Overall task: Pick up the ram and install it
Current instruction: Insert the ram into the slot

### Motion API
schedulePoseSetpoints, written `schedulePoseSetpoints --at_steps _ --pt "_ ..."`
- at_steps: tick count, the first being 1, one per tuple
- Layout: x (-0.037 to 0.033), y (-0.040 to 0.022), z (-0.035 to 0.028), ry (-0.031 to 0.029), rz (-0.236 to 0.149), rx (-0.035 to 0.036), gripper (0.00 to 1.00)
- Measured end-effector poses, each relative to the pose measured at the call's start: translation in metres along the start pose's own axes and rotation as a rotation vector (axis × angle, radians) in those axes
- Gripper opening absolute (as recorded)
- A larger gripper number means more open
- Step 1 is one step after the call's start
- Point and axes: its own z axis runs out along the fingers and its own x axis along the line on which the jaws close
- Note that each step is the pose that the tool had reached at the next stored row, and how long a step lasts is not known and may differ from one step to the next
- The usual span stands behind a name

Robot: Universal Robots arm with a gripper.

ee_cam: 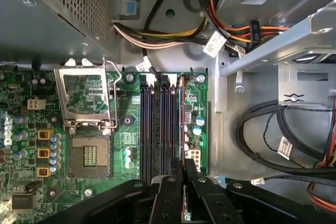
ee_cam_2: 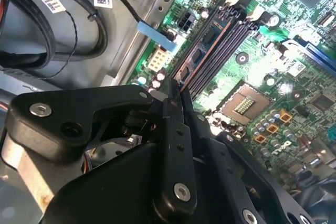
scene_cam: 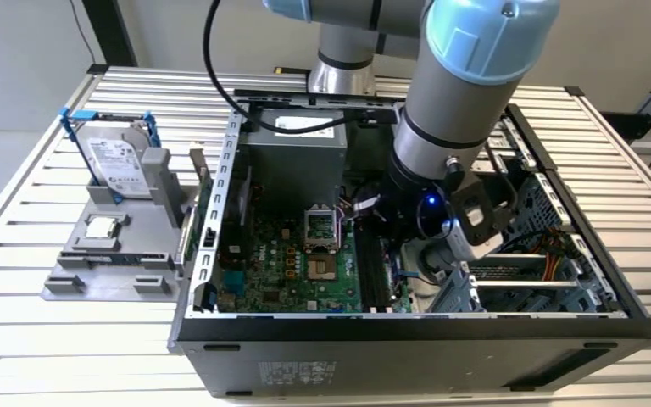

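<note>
Closest to the lenses in both wrist views, the black gripper [ee_cam_2: 177, 97] [ee_cam: 184, 167] is clenched on the ram [ee_cam_2: 207, 40] [ee_cam: 182, 124], pinching the middle of the stick between its fingers [ee_cam: 169, 195]. Standing on edge, the ram runs lengthwise along the row of dark slots [ee_cam: 157, 124] on the green motherboard [ee_cam: 128, 129], at the slot nearest the board's edge. Whether it is pressed home cannot be told. In the second wrist view its side shows black chips and a bluish label. Beside the slots sits the socket [ee_cam: 86, 156], with its metal lid [ee_cam: 86, 95] raised. Black cables [ee_cam: 273, 140] loop on the case floor past the board's edge. In the exterior view the arm [scene_cam: 461, 110] reaches down into the open case [scene_cam: 416, 339], on the exterior view's right of the socket. Well apart on the slatted surface [scene_cam: 77, 356], on the exterior view's left, a grey holder [scene_cam: 111, 275] carries a hard drive [scene_cam: 116, 161] in a blue frame and a square processor [scene_cam: 102, 226]
</note>
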Motion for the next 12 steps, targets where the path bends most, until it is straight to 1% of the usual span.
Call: schedulePoseSetpoints --at_steps 3,7,12 --pt "0.0009 -0.0005 0.0018 0.0001 -0.002 0.0004 0.00" --pt "0.0013 -0.0012 0.0036 0.0004 -0.005 0.0041 0.00" --pt "0.0014 -0.0019 0.0078 0.0005 -0.008 0.0082 0.00"
